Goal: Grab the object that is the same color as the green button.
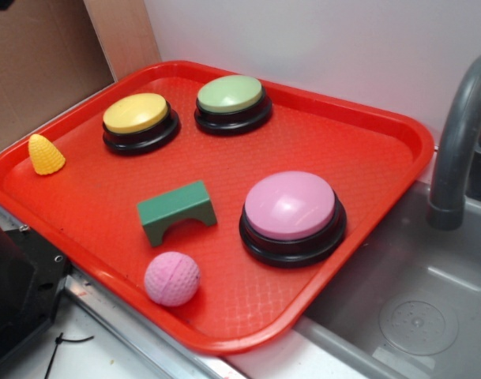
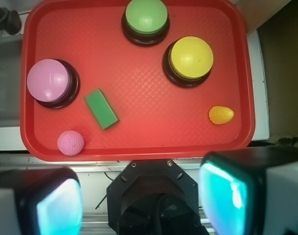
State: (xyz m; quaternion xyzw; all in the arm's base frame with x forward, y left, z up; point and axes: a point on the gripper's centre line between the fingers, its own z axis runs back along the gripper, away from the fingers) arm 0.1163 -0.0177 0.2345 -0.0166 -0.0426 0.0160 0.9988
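Your gripper (image 2: 141, 196) hangs with its two pads spread wide, grasping nothing, short of the red plastic tray (image 2: 139, 142). Past its near rim you see the small dark green bridge-shaped block (image 2: 101, 108), with the pale green domed button (image 2: 146, 17) at the far edge.

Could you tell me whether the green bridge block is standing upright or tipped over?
Upright: the green bridge block stands on both legs on the red tray, arch opening downward.

Dark green arched block (image 1: 177, 210) upright mid-tray, untouched; pale green-domed button (image 1: 233, 102) at far edge.
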